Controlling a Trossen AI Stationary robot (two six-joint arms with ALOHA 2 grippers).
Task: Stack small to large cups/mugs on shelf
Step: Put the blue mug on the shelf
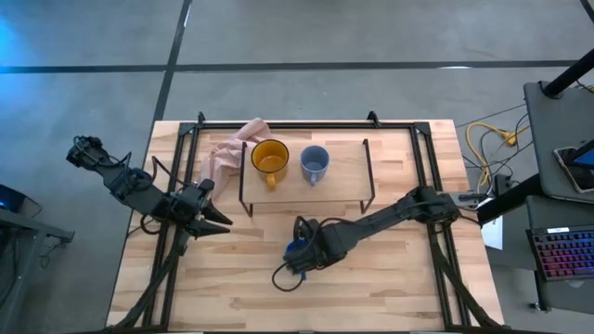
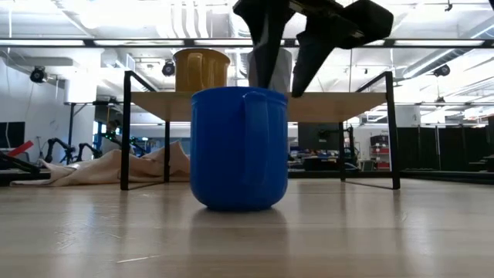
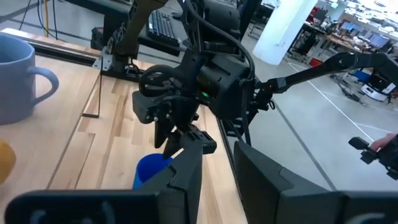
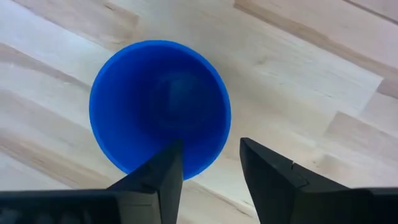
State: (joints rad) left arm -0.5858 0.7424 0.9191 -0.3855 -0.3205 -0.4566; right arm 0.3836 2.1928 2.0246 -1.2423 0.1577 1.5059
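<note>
reaching for the blue mug on the counter: right claw apart, straddling its rim. next: descend, clamp, lift toward shelf. left claw idle, apart.

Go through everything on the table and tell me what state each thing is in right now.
bright blue mug: upright on the table, empty, not on the shelf
yellow mug: upright on the shelf
grey-blue mug: upright on the shelf, beside the yellow mug
pink cloth: crumpled by the shelf
right gripper: open, over the blue mug's rim
left gripper: open, waiting left of the shelf
</note>
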